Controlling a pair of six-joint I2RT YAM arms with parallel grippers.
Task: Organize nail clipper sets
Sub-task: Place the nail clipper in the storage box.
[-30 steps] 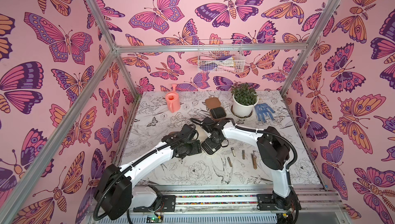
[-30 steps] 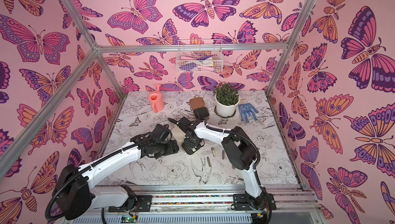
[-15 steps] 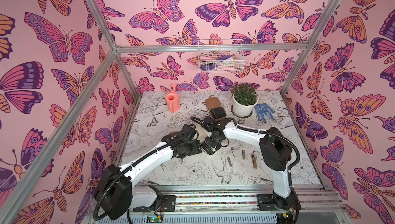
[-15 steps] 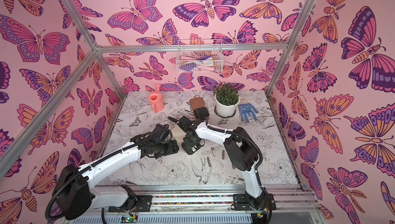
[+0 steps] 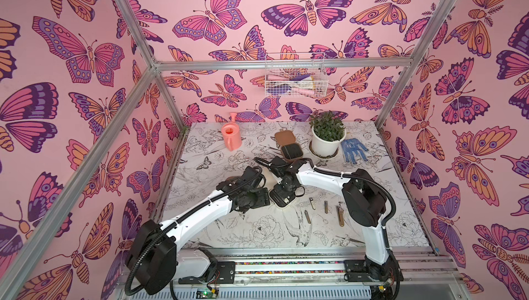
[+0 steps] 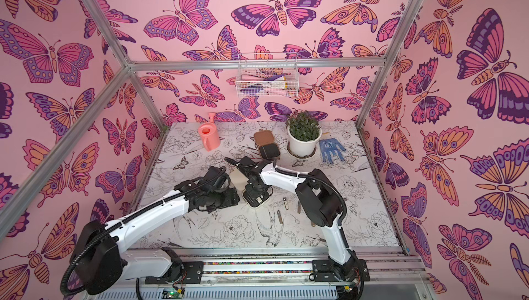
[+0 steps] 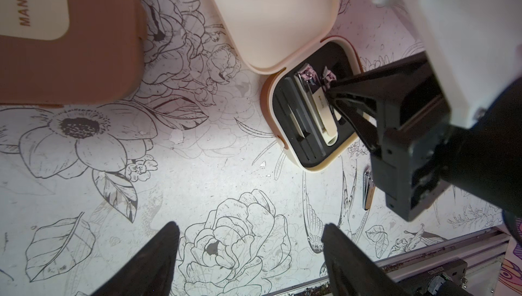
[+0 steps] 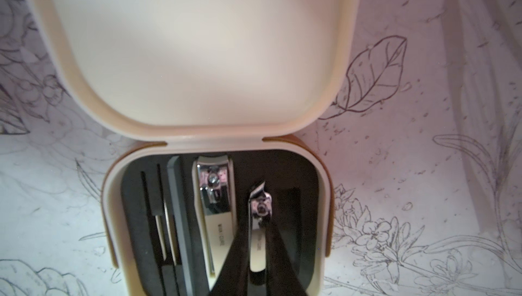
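Observation:
A cream nail clipper set case (image 8: 322, 195) lies open on the table, its lid (image 8: 197, 54) folded back. In its black lining sit a large clipper (image 8: 216, 195) and slim tools (image 8: 169, 224). My right gripper (image 8: 257, 224) is shut on a small clipper (image 8: 260, 207) inside this case; in a top view it (image 5: 286, 191) covers the case (image 5: 279, 204). My left gripper (image 7: 250, 229) hangs open and empty over bare table beside it. A closed brown case (image 7: 70, 62) lies near the left gripper. An open brown case (image 5: 284, 138) lies at the back.
Several loose metal tools (image 5: 325, 207) lie on the table right of the cream case. A pink watering can (image 5: 231, 138), a potted plant (image 5: 327, 141) and a blue glove (image 5: 353, 149) stand along the back. A wire basket (image 5: 294, 80) hangs on the rear wall.
The right gripper's jaws have narrowed onto the small clipper in the cream case, and it has shifted slightly. The left arm has stayed still.

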